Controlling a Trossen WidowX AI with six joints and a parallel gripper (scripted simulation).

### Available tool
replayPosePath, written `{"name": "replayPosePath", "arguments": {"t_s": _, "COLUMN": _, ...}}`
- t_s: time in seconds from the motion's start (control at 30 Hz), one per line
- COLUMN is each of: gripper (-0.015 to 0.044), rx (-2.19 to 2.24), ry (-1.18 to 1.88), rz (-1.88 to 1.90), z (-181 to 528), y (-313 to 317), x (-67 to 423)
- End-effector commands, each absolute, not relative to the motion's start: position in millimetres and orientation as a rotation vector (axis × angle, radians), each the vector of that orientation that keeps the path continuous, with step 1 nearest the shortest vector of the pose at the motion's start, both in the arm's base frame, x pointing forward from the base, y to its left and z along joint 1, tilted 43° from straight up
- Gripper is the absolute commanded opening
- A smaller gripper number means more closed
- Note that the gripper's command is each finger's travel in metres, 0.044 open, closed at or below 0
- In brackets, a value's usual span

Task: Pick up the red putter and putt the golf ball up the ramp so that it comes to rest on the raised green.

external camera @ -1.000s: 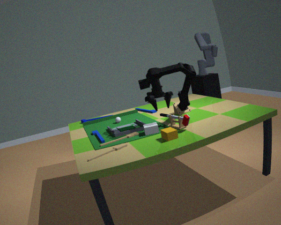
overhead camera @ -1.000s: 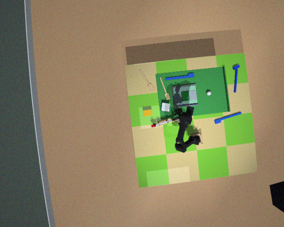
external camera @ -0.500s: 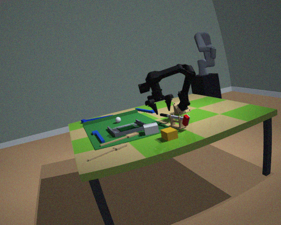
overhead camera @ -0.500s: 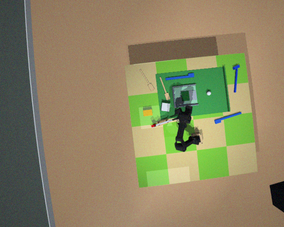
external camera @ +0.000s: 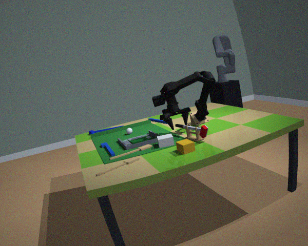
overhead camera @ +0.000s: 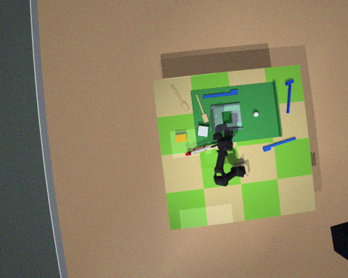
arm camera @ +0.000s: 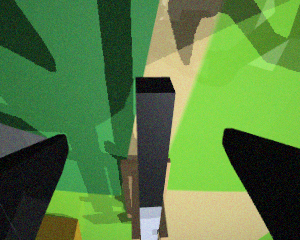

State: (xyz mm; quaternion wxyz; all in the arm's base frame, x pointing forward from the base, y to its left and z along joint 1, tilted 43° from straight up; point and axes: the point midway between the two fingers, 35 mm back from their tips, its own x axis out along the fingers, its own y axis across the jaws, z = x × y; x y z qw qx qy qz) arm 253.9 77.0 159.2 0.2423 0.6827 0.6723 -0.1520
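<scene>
The red putter lies across a small wooden stand (external camera: 188, 134). Its red head (overhead camera: 187, 154) (external camera: 204, 131) points away from the arm, its pale shaft (overhead camera: 202, 150) (external camera: 193, 128) rests on the stand, and its black handle (arm camera: 155, 150) is nearest the gripper. My gripper (external camera: 179, 126) (arm camera: 147, 139) is open and empty, its fingers on either side of the handle and not touching it; how far above is hard to tell. The white golf ball (overhead camera: 256, 113) (external camera: 129, 130) sits on the green mat (overhead camera: 261, 128). The raised green's grey-walled frame (overhead camera: 212, 118) (external camera: 143, 143) is partly shaded and partly behind the arm.
A white block (overhead camera: 203, 131) (external camera: 165, 140) and a yellow block (overhead camera: 180, 137) (external camera: 185, 146) are near the stand. Blue putters (overhead camera: 289, 98) (overhead camera: 279, 144) (overhead camera: 219, 94) lie around and on the mat. Two wooden putter shapes (overhead camera: 205, 117) (overhead camera: 184, 105) lie at the left.
</scene>
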Motion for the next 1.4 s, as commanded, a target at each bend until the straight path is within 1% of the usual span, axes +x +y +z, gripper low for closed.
{"name": "replayPosePath", "arguments": {"t_s": 0.0, "gripper": 0.0440, "rx": 1.874, "ry": 1.844, "rz": -0.422, "z": 154.3, "y": 81.5, "x": 253.1}}
{"name": "replayPosePath", "arguments": {"t_s": 0.4, "gripper": 0.0440, "rx": 1.874, "ry": 1.845, "rz": -0.420, "z": 143.6, "y": 91.9, "x": 253.9}}
{"name": "replayPosePath", "arguments": {"t_s": 0.9, "gripper": 0.0046, "rx": 1.866, "ry": 1.840, "rz": -0.416, "z": 145.9, "y": 89.9, "x": 254.8}}
{"name": "replayPosePath", "arguments": {"t_s": 1.13, "gripper": 0.0000, "rx": 1.868, "ry": 1.838, "rz": -0.417, "z": 146.6, "y": 89.1, "x": 254.9}}
{"name": "replayPosePath", "arguments": {"t_s": 1.37, "gripper": 0.0000, "rx": 1.933, "ry": 1.770, "rz": -0.473, "z": 169.9, "y": 66.2, "x": 255.5}}
